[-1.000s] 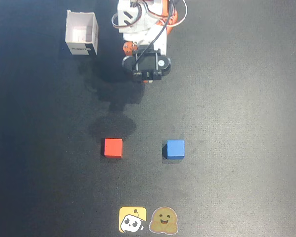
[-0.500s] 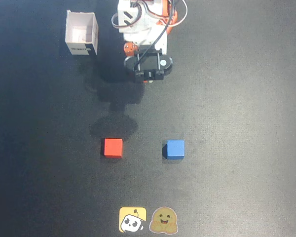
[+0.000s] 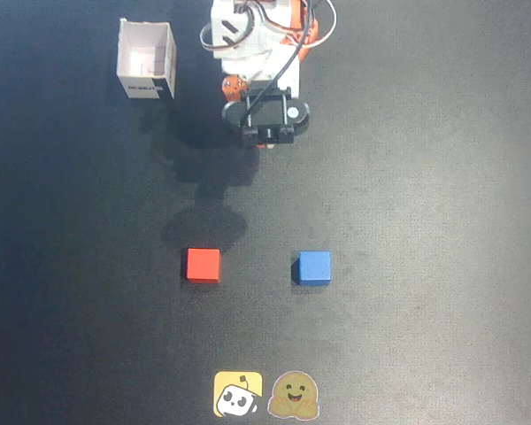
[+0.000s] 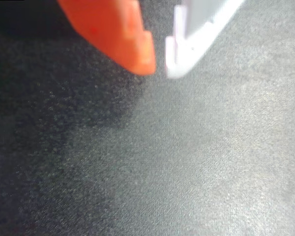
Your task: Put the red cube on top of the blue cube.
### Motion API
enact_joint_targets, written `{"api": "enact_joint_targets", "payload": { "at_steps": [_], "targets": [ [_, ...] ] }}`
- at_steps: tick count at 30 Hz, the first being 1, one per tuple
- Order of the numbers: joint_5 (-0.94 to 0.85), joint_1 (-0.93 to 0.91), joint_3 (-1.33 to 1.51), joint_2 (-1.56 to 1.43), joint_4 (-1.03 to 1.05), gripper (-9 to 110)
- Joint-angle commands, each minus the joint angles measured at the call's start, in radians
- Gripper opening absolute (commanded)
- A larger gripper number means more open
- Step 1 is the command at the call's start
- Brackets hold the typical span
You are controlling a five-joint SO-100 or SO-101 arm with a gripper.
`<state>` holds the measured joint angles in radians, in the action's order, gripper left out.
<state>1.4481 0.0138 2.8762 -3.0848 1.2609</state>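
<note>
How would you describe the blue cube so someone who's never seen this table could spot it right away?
In the overhead view, start at the robot arm at the top of the dark table and look down toward the two cartoon stickers at the bottom edge. Two small cubes sit apart between them. The blue cube is the right one; its same-sized neighbour, the red cube, lies left.

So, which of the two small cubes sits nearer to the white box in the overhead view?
The red cube. It lies left of the blue cube, on the same side as the white box at the top left.
</note>
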Motion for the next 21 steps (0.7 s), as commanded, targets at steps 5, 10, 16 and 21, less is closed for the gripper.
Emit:
{"api": "enact_joint_targets", "payload": {
  "at_steps": [5,10,16,21],
  "targets": [
    [0.003,-0.006,-0.003,-0.008,0.002,1],
    [0.005,-0.006,-0.003,-0.008,0.0,1],
    [0.005,-0.006,-0.003,-0.008,-0.026,1],
    [0.005,0.0,-0.029,-0.008,-0.043,1]
  ]
}}
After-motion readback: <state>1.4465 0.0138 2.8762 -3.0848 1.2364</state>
